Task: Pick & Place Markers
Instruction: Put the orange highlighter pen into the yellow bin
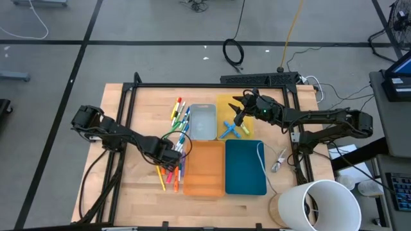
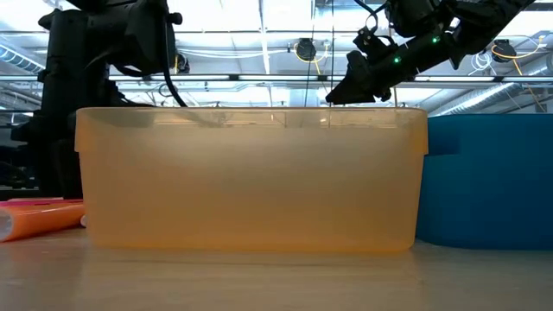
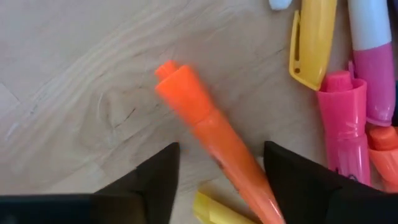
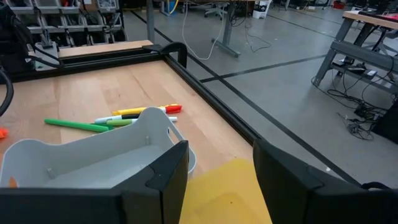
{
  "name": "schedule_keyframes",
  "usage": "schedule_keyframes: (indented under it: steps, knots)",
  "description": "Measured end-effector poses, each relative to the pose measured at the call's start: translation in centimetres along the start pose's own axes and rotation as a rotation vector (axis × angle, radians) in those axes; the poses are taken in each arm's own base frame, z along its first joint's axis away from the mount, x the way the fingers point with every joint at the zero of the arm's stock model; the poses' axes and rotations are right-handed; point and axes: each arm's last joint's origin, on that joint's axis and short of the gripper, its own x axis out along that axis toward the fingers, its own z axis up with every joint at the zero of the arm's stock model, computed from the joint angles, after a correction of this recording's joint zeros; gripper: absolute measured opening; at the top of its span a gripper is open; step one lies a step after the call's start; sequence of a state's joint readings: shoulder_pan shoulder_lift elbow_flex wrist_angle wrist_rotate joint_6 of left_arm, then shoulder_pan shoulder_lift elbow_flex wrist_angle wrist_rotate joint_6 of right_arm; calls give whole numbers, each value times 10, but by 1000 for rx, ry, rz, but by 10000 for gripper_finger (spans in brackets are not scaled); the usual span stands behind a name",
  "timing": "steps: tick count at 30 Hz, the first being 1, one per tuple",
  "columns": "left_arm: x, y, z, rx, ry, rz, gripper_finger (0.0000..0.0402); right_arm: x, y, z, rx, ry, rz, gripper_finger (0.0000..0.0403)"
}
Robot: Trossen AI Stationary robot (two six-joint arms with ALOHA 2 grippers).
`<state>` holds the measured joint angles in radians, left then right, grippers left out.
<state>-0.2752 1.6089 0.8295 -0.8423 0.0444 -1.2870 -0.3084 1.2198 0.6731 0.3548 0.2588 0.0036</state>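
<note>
- Markers (image 1: pixel 178 116) lie in a loose scatter on the wooden table (image 1: pixel 138 186), along the left side of the grey tray (image 1: pixel 203 122) and the orange tray (image 1: pixel 204 168); colours seen include orange, yellow, green, blue, red and pink.
- Two blue markers (image 1: pixel 228 129) lie crossed on the yellow tray (image 1: pixel 226 102), with a small green piece just beside them.
- Left gripper (image 1: pixel 174 154) is low over the lower part of the scatter, just left of the orange tray. Its fingers stand apart.
- In the left wrist view, an orange marker (image 3: pixel 211 134) lies on the wood and runs down between the two dark fingers (image 3: pixel 149 180); contact between fingers and marker cannot be confirmed.
- Same view: a yellow marker (image 3: pixel 311 40) and pink markers (image 3: pixel 345 124) lie close beside the orange one, and another yellow one (image 3: pixel 214 211) shows near the fingers.
- Right gripper (image 1: pixel 240 102) hangs above the yellow tray, next to the grey tray's right wall. Its fingers are apart with nothing between them.
- Right wrist view shows the grey tray's rim, the yellow tray below, and green, yellow and red-tipped markers (image 4: pixel 118 118) on the table beyond.
- Teal tray (image 1: pixel 244 168) sits touching the orange tray's right side.
- Low view: one orange marker (image 2: pixel 39 216) lies on the table left of the orange tray; the right gripper is raised above the tray rim.
- White cylindrical container (image 1: pixel 324 205) stands at the table's near right corner.
</note>
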Motion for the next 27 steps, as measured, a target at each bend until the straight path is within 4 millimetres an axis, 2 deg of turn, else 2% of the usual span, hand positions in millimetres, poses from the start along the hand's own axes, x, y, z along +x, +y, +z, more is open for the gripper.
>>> schedule_keyframes:
  steps: [6, 9, 15, 21, 24, 27]
  knots:
    - [0, 0, 0, 76, -9, -3, 107, 0, 0, 0, 0, 0, 0, 171]
    - [0, -1, 2, 149, -69, 12, 60, 0, 0, 0, 3, 0, 0, 171]
    - [0, 1, 12, 266, -171, 52, 58, 0, 0, 0, 10, 0, 0, 171]
    - [-3, 8, 15, 362, -284, 171, 70, 0, 0, 0, 9, 0, -1, 171]
    - [-15, 11, 15, 386, -343, 217, 62, 0, 0, 0, 9, -4, -1, 171]
    - [-37, 12, 16, 393, -431, 206, 60, 0, 0, 1, 11, -12, -1, 171]
